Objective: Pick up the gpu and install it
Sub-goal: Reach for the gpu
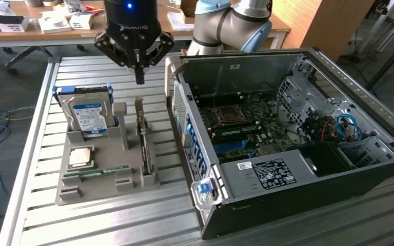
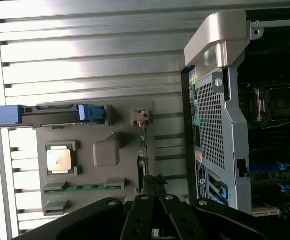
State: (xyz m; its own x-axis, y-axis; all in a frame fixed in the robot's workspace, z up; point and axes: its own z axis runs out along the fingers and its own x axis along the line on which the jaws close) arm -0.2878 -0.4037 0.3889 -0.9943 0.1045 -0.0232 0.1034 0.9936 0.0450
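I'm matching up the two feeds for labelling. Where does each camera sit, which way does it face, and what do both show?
Exterior view: off the arm, raised, looking down at an angle on the slatted table, gray tray and open computer case; the arm and its shut hand show above the tray.
Wrist view: on the wrist, looking straight down past the hand onto the tray and the case's side.
Both show: hand, tray, gpu standing on edge, hard drive, case.

Verify black gripper point(image 2: 154, 202), jaws closed, over thin dark edge-on gpu card point(image 2: 143, 155) in grey plastic fixture point(image 2: 84, 180); open perforated-metal computer case point(image 2: 215, 125) alongside.
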